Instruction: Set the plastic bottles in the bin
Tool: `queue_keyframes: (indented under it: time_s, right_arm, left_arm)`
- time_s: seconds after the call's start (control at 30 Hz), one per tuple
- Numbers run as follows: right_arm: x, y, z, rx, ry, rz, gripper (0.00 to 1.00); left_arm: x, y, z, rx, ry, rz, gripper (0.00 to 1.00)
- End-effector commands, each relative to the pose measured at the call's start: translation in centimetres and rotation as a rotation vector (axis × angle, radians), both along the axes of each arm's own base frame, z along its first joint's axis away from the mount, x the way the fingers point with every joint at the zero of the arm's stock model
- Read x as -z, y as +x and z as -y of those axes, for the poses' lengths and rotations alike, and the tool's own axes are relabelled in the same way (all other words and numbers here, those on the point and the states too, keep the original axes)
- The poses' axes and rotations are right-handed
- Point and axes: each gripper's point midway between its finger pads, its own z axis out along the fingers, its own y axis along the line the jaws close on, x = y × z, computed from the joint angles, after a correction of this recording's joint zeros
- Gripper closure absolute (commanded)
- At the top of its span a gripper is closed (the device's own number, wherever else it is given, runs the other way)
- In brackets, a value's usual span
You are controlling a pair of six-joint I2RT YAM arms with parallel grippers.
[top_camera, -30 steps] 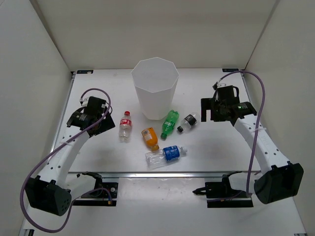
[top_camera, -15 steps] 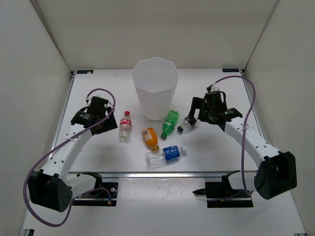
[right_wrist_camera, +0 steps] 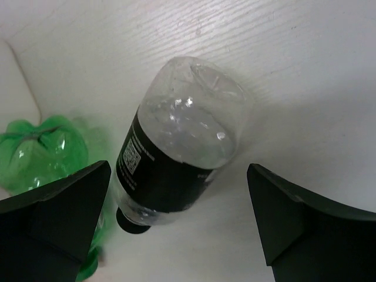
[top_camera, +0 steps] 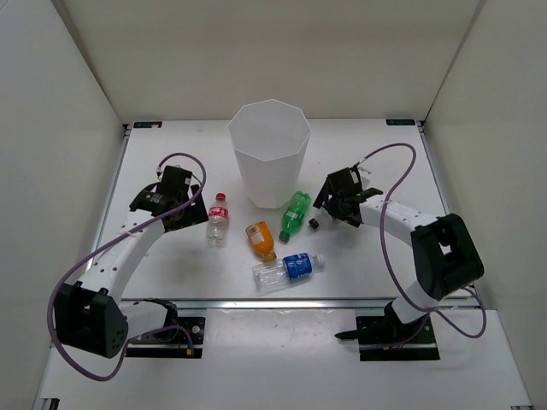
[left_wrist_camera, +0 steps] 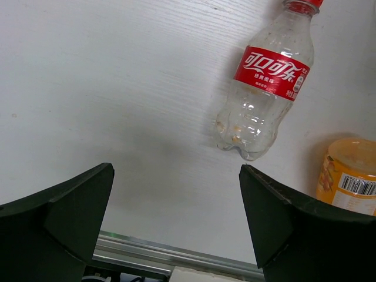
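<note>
- Clear plastic with a blue label wraps the nearest bottle (top_camera: 288, 268), which lies on its side on the white, faintly grained table (top_camera: 359, 256).
- Just beyond it we see the orange bottle (top_camera: 261, 239), stubby and opaque, also lying down; a barcode shows on its label in the left wrist view.
- Left of that lies the red-labelled bottle (top_camera: 218, 218), clear with a lobed base and a red cap pointing away from us.
- Our left gripper (top_camera: 181, 213) hangs over bare table just beside this bottle's base, jaws spread wide and grasping nothing.
- The green bottle (top_camera: 295, 213) lies right of the orange one, its petal-shaped base turned toward the bin.
- Beside it lies the black-labelled bottle (right_wrist_camera: 176, 170), clear and glossy; our right gripper (top_camera: 342, 201) straddles it with jaws wide apart, about to close on it, with no contact visible.
- Farthest stands the bin (top_camera: 269, 154), upright, white, translucent and faceted; all five bottles lie on the table outside it.
</note>
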Motion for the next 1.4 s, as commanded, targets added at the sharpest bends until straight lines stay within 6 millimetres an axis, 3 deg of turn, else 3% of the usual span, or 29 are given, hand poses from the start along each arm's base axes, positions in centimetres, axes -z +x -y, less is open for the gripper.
queue_keyframes:
  time_s: [0.0,0.07,0.13,0.17,0.2,0.27,0.37,0.47,0.5,0.57,0.6,0.67,0.7,0.77,0.8,0.83,0.9,0.93,1.0,1.17,1.23,1.37]
  right_arm:
    - [-1.3,2.9,0.0,0.134,0.041,0.115,0.01]
    - [0.0,3.4,0.3,0.154,0.020,0.104,0.04]
    - [0.3,3.7,0.3,0.157,0.029,0.106,0.13]
    - [0.4,3.9,0.3,0.156,0.034,0.108,0.19]
    - [0.7,4.0,0.6,0.164,0.028,0.097,0.35]
    - [0.0,4.0,0.9,0.165,0.020,0.108,0.47]
    - [-2.9,4.5,2.5,0.162,-0.014,0.170,0.61]
    - [-8.6,5.9,4.3,0.105,-0.037,0.293,0.71]
    - [-11.5,6.5,5.2,0.065,-0.053,0.351,0.70]
    - [-18.6,8.4,4.5,-0.044,-0.069,0.509,0.70]
    - [-20.5,8.8,4.3,-0.113,-0.099,0.551,0.68]
    - [-28.2,9.7,1.6,-0.228,-0.127,0.743,0.68]
    - [-29.3,9.7,0.3,-0.302,-0.149,0.779,0.69]
    - [-34.2,9.4,-3.8,-0.415,-0.135,0.925,0.67]
    - [-35.3,9.7,-4.9,-0.470,-0.137,0.959,0.67]
    - [-34.8,9.8,-7.3,-0.545,-0.116,0.963,0.67]
    - [-36.2,9.7,-10.6,-0.637,-0.093,1.007,0.64]
    - [-34.6,10.5,-12.0,-0.674,-0.097,0.976,0.64]
    - [-34.6,10.2,-15.3,-0.755,-0.095,0.986,0.62]
    - [-31.0,11.0,-18.7,-0.832,-0.064,0.904,0.53]
    - [-30.1,11.2,-19.1,-0.839,-0.032,0.884,0.47]
    - [-31.0,11.2,-20.0,-0.875,-0.041,0.896,0.26]
  left_arm:
    - [-0.2,0.4,0.7,0.018,-0.029,0.024,0.01]
    - [0.0,0.0,0.5,0.023,-0.032,0.019,0.02]
    - [0.5,-0.2,0.1,0.012,-0.016,0.003,0.01]
    - [0.6,-0.2,0.1,0.021,-0.007,-0.003,0.01]
    - [0.6,-0.3,-0.1,0.015,-0.007,-0.006,0.01]
    - [0.7,-0.4,0.0,0.015,-0.010,-0.011,0.01]
    - [0.7,0.0,-0.1,0.000,-0.024,-0.001,0.01]
    - [0.8,0.1,0.6,0.010,-0.056,0.007,0.02]
    - [1.1,0.2,0.9,0.020,-0.071,0.005,0.01]
    - [1.3,0.6,1.1,0.010,-0.090,0.012,0.01]
    - [1.8,0.4,1.4,0.012,-0.107,0.001,0.01]
    - [2.3,0.7,1.7,0.016,-0.124,-0.006,0.01]
    - [2.3,0.9,2.1,0.019,-0.140,-0.001,0.01]
    - [2.5,1.0,2.7,0.022,-0.166,0.002,0.01]
    - [2.9,1.0,2.8,0.016,-0.167,0.000,0.01]
    - [2.8,1.1,2.7,0.008,-0.179,0.005,0.01]
    - [2.9,1.2,3.1,0.018,-0.192,0.012,0.02]
    - [2.8,1.5,3.2,0.020,-0.192,0.021,0.01]
    - [3.0,2.0,3.4,0.011,-0.193,0.020,0.01]
    - [3.7,2.8,3.5,0.011,-0.188,-0.005,0.01]
    - [3.9,3.3,3.3,0.002,-0.190,-0.001,0.02]
    - [4.0,4.2,4.2,0.028,-0.236,0.018,0.01]
